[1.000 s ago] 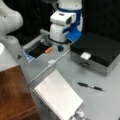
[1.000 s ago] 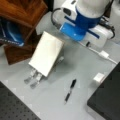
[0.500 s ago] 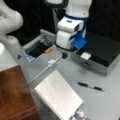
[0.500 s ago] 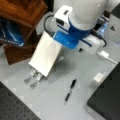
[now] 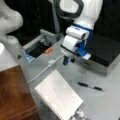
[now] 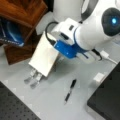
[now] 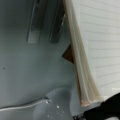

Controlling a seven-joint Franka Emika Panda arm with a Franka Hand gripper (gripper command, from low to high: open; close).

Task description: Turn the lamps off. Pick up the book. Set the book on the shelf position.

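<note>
The book shows pale lined pages and leans tilted on a rack of thin metal bars; a front view shows the book against the dark reddish-brown wooden block. The same block lies at a front view's bottom left, its flat top bare. My gripper hangs open well above the table, a short way beyond the book's far edge, holding nothing. In the wrist view the book's page edge runs down the right side, next to the metal bars. I cannot make out any lamp.
A black box on a grey base stands right behind the gripper. A pen lies on the table to the book's right. A white cable runs past an open tray with an orange piece. A small white block sits by the box.
The arm has swung away from the tray at the back and come down toward the book's far edge. The book and pen have not moved.
</note>
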